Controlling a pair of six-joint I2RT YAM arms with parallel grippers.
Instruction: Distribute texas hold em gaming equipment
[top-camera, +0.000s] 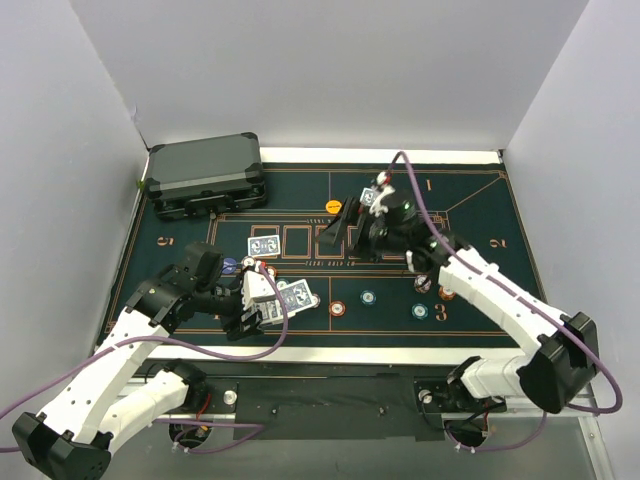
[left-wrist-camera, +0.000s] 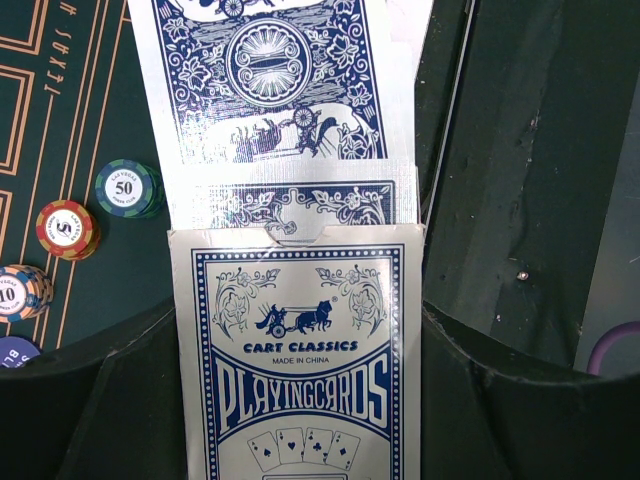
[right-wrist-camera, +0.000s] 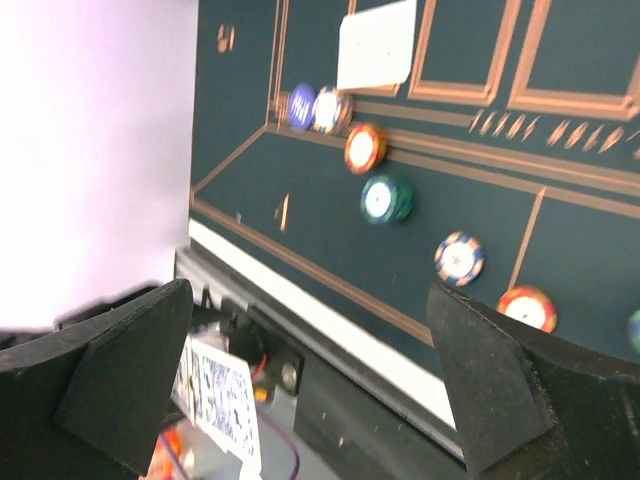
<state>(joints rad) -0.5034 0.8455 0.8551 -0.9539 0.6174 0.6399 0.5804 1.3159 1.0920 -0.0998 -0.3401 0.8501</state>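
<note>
My left gripper (left-wrist-camera: 296, 330) is shut on a blue and white playing-card box (left-wrist-camera: 300, 400) at the near left of the mat (top-camera: 252, 300). Blue-backed cards (left-wrist-camera: 270, 90) stick out of its open top. Two more blue-backed cards lie on the mat, one (top-camera: 263, 245) beyond the left gripper and one (top-camera: 297, 295) far back by the right gripper. Poker chips (top-camera: 340, 308) are spread along the near part of the mat, and an orange chip (top-camera: 333, 206) lies farther back. My right gripper (top-camera: 340, 228) (right-wrist-camera: 310, 300) hangs open over the middle. A blurred blue-backed card (right-wrist-camera: 218, 400) shows beside its left finger; I cannot tell whether it touches.
A dark grey hard case (top-camera: 205, 178) stands at the far left corner of the green mat (top-camera: 470, 200). White walls close in the left, back and right sides. Teal, red and orange-blue chips (left-wrist-camera: 128, 188) lie just left of the card box.
</note>
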